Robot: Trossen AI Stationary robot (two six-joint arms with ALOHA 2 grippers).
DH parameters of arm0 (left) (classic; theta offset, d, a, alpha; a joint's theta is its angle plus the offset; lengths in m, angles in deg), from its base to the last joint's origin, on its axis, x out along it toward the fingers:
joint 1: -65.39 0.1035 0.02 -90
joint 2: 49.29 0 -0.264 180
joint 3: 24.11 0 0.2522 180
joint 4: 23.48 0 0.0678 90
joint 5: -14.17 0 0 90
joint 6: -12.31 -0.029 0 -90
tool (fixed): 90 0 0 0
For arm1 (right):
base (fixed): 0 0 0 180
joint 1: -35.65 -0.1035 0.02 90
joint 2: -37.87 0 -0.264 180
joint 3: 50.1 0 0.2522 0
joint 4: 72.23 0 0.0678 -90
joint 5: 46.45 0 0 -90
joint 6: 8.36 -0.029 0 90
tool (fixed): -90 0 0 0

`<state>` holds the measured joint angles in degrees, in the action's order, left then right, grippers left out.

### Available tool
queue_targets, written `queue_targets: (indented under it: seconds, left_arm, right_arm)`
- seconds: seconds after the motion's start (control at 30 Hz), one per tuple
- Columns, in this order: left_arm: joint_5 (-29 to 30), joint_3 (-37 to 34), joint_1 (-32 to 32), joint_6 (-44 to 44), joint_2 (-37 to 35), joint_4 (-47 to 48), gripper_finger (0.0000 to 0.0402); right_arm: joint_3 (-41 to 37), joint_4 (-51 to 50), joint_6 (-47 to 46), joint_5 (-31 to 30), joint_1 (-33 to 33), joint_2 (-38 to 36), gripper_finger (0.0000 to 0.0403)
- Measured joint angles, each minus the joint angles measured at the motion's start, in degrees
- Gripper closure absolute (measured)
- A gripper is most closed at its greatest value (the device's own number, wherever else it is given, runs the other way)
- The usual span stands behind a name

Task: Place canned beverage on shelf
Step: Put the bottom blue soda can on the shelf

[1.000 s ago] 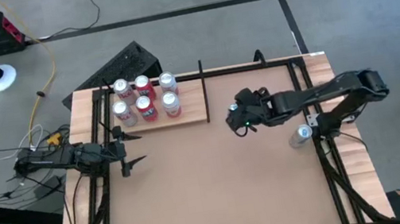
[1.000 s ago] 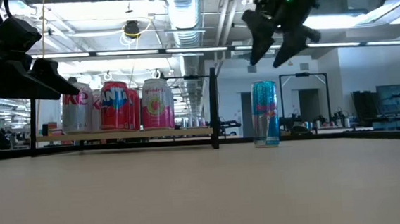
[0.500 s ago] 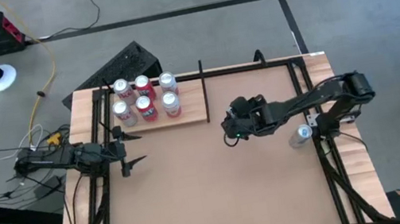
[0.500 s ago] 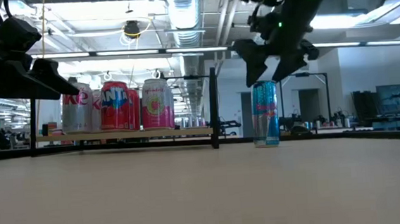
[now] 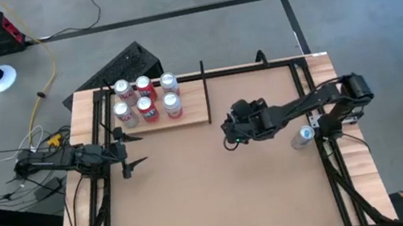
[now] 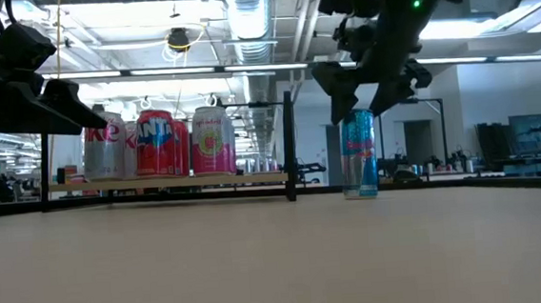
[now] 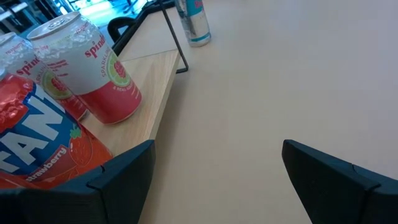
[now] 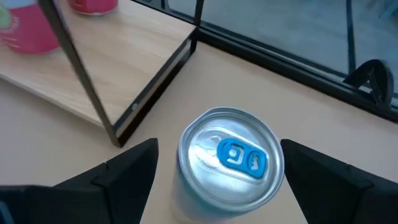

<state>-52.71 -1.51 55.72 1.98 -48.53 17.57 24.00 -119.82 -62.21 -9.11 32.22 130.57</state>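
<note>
A blue canned beverage (image 6: 358,153) stands upright on the brown tabletop, right of the shelf; its silver top with a blue tab (image 8: 230,155) fills the right wrist view. My right gripper (image 6: 360,93) hangs open just above it, one finger on either side of the can's top, touching nothing. In the high view the gripper (image 5: 229,134) hides the can. The shelf (image 5: 188,105), a pale plank at the far left, carries several red and pink cans (image 5: 144,98). My left gripper (image 5: 128,150) waits open at the table's left, near the shelf.
A thin black upright (image 8: 81,68) stands at the shelf's right end, close to the blue can. A silver can (image 5: 301,138) stands by the right frame rail. Black frame rails (image 5: 308,92) border the board. Bare tabletop (image 5: 215,200) spreads toward the near edge.
My right gripper has come down and toward the table's left, tipping further downward, until its fingers flank the blue can's top. It has stayed open. The can has not moved.
</note>
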Motion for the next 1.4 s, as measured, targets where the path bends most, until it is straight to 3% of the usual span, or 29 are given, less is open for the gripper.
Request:
queue_targets:
  seconds: [0.47,0.9,1.03,1.2,1.4]
  left_arm:
    - [0.02,0.00,0.00,0.00,0.00,0.00,0.0065]
    - [0.00,0.00,0.01,0.00,0.00,0.00,0.0065]
    - [0.00,0.00,0.00,0.00,0.00,0.00,0.0065]
    - [0.00,0.00,0.01,0.00,0.00,-0.01,0.0065]
    - [0.00,0.00,0.00,0.01,0.00,0.00,0.0065]
  right_arm:
    - [-0.02,-0.90,-9.18,-1.23,-1.30,0.36,0.0051]
    - [-0.02,-8.05,-15.75,-1.44,-2.22,0.07,0.0144]
    - [1.26,-10.27,-14.69,-0.90,-2.20,-1.38,0.0190]
    - [7.01,-14.43,-9.73,-1.27,-1.56,-3.72,0.0192]
    - [17.29,-14.09,3.48,-3.80,0.31,-4.54,0.0200]
